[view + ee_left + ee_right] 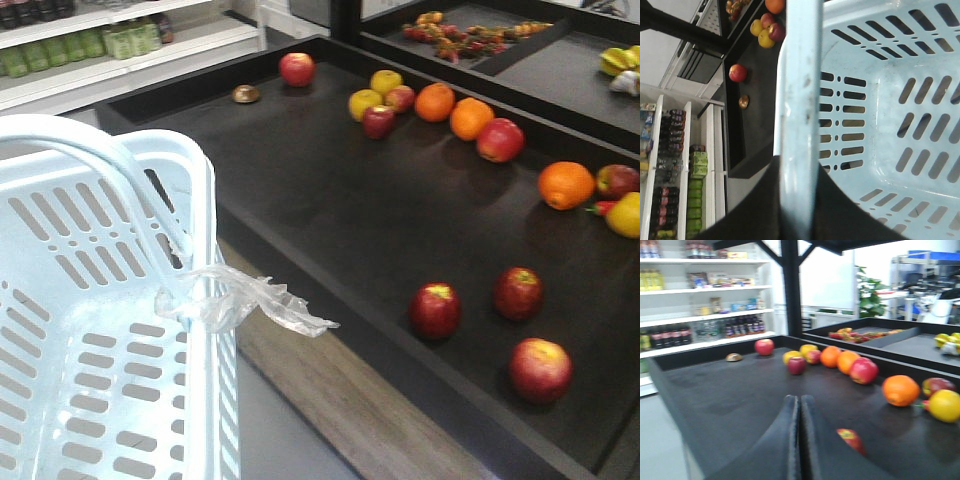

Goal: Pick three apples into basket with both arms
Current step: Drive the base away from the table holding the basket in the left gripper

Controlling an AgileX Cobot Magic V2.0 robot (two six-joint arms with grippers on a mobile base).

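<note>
My right claw (pixel 799 399) is closed, empty; my left claw (pixel 799 172) apparently clamps the basket handle (pixel 800 75). Apples (pixel 436 310): firm, slick; grip across the middle.

Basket (pixel 30 170) cropped at seven o'clock edges; apple (pixel 851 438) at five o'clock, half behind right gripper (pixel 799 401).

Seen from your right wrist camera, the right gripper (pixel 799 401) shows as two long matte-black fingers (pixel 782 440). They are smooth-faced, broad near the lens and narrowing to rounded tips, with a faint grey sheen along their inner edges. From your left wrist camera, the left gripper (pixel 799 172) appears as two broad, flat black fingers (pixel 752 215) with sloping edges, dark and uniformly matte.
</note>
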